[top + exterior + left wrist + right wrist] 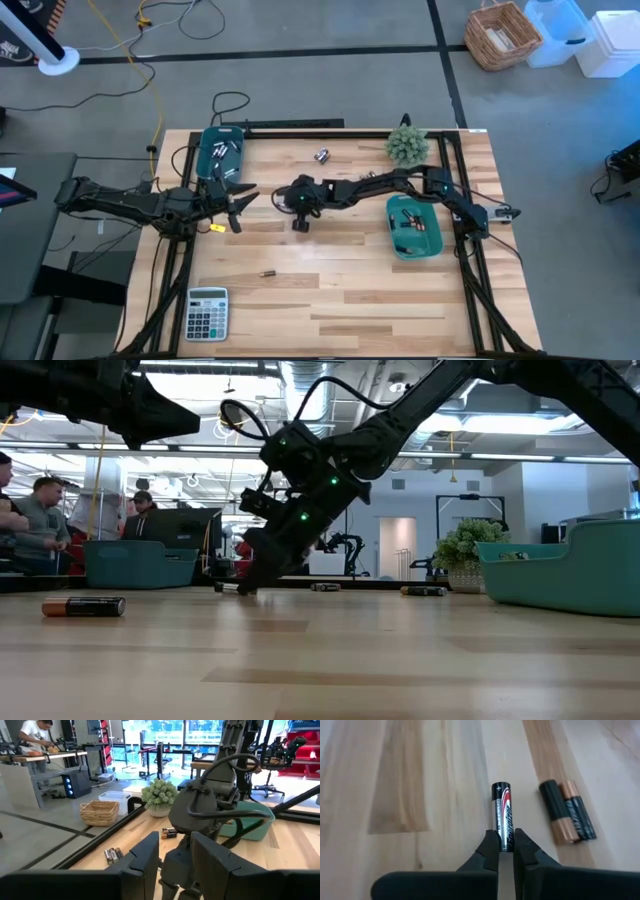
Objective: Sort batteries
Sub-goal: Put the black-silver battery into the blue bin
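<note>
the right end effector (505, 842) grips a silver-and-black battery (502, 815) between its fingertips, near the table's (350, 290) middle. just beside it on the wood lie two more batteries (567, 811), side by side and touching. in the high view this end effector (300, 222) points down at the table, the right arm reaching across from the right edge, low and nearly straight; in the low view its tip meets the wood.

the left end effector (238, 203) hangs open above the table's left side, fingers spread, facing the right arm, its arm stretched in from the left edge.

a lone battery (267, 273) lies toward the near edge, and a group of three lies near the far edge. more batteries sit in the left tray (208, 166) at the far left corner and in the right tray (432, 245) at the right side. a calculator (207, 313) rests at the near left corner, a plant (407, 146) at the far right.
</note>
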Controlling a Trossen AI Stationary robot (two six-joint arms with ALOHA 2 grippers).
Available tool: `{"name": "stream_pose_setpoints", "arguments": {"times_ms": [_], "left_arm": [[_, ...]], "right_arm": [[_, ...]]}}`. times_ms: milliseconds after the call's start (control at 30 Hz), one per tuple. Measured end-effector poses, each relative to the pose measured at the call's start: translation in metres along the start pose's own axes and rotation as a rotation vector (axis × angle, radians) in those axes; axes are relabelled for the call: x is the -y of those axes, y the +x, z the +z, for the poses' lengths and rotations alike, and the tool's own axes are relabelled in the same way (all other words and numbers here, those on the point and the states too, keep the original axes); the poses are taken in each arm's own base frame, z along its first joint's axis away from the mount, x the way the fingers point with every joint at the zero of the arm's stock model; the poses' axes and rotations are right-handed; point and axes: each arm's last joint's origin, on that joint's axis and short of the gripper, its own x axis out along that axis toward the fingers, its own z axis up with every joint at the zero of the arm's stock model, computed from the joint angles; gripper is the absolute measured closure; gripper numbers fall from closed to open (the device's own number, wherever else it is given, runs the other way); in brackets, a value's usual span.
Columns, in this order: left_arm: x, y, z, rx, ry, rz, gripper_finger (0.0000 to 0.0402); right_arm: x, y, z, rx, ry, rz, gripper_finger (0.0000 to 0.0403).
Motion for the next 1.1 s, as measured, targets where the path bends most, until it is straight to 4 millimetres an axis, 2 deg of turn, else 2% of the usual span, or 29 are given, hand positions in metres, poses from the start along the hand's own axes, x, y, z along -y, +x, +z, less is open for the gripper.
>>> {"name": "stream_pose_setpoints", "arguments": {"times_ms": [200, 367, 567, 800, 1100], "left_arm": [[0.0, 0.0, -0.003, -0.028, 0.007, 0.011, 0.0294], [-0.003, 0.0, -0.007, -0.058, -0.007, 0.094, 0.029], [-0.004, -0.002, -0.001, -0.01, -0.037, 0.104, 0.0274], [-0.007, -0.007, 0.005, 0.031, -0.048, 0.104, 0.0264], [-0.014, -0.015, 0.008, 0.055, -0.044, 0.156, 0.0263]], "right_arm": [[-0.001, 0.0, 0.004, 0.037, -0.011, 0.002, 0.0385], [-0.001, -0.003, 0.013, 0.104, -0.015, -0.003, 0.0385], [0.009, -0.013, 0.05, 0.203, -0.06, -0.024, 0.0386], [0.041, -0.028, 0.086, 0.317, -0.051, -0.056, 0.0386], [0.079, -0.038, 0.1, 0.433, -0.012, -0.086, 0.0386]]}}
